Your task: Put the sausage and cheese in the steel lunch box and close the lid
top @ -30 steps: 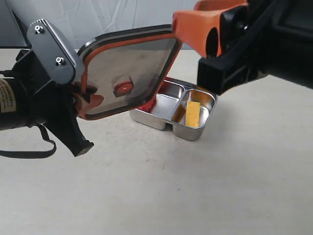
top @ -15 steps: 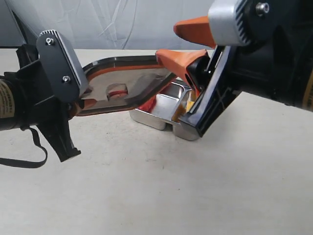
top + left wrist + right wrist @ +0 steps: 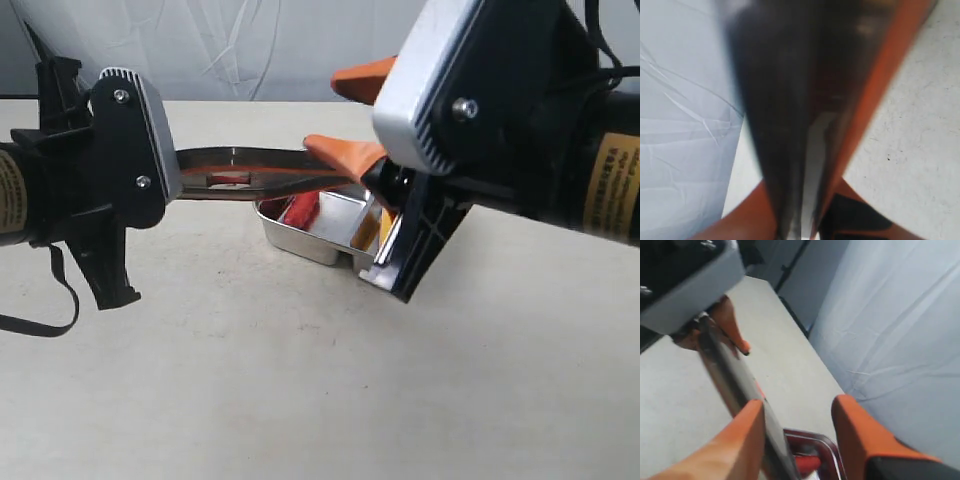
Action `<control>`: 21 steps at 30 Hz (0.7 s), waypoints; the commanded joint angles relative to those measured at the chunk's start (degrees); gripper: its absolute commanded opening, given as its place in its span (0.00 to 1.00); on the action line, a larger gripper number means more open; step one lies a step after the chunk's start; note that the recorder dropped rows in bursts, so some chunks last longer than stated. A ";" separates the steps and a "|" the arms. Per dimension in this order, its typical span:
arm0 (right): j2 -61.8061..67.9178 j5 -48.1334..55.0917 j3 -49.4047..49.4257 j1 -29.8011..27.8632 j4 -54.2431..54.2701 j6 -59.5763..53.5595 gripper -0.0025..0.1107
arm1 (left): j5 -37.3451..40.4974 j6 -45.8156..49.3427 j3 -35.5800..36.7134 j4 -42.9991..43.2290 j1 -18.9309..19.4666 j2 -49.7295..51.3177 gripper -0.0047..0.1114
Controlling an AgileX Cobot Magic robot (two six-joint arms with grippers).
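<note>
My left gripper [image 3: 176,186] is shut on one end of the dark lid [image 3: 262,172], which hangs nearly level just above the steel lunch box [image 3: 312,240]. The left wrist view shows the lid [image 3: 790,100] edge-on, pinched by that gripper [image 3: 800,222]. The red sausage [image 3: 300,210] lies in the box's large compartment. A sliver of yellow cheese [image 3: 385,226] shows in the smaller one. My right gripper [image 3: 325,110] is open at the lid's far end. In the right wrist view, the lid [image 3: 730,375] rests against one finger [image 3: 742,440] of that gripper [image 3: 800,402], over the lunch box [image 3: 832,447] and sausage [image 3: 807,463].
The pale table [image 3: 300,380] stretches bare in front of the box. A white cloth backdrop [image 3: 250,50] hangs behind the table's far edge. Both bulky wrist housings flank the box closely.
The lid has swung from steeply tilted to almost flat and dropped closer to the box. The right gripper has moved down and leftward to the lid's far end.
</note>
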 commanded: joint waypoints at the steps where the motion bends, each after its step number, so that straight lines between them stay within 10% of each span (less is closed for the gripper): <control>1: -1.57 19.94 -1.36 0.04 15.99 6.68 0.42 | -0.54 -11.70 -1.33 10.80 0.02 -0.15 0.04; 12: -8.06 8.70 -4.67 0.04 48.63 37.22 0.42 | 3.11 -57.56 -1.32 57.57 0.02 -0.15 0.04; 21: -0.77 -3.29 -4.67 0.04 60.60 44.40 0.42 | 14.45 -64.28 -1.53 62.29 -6.22 -0.15 0.04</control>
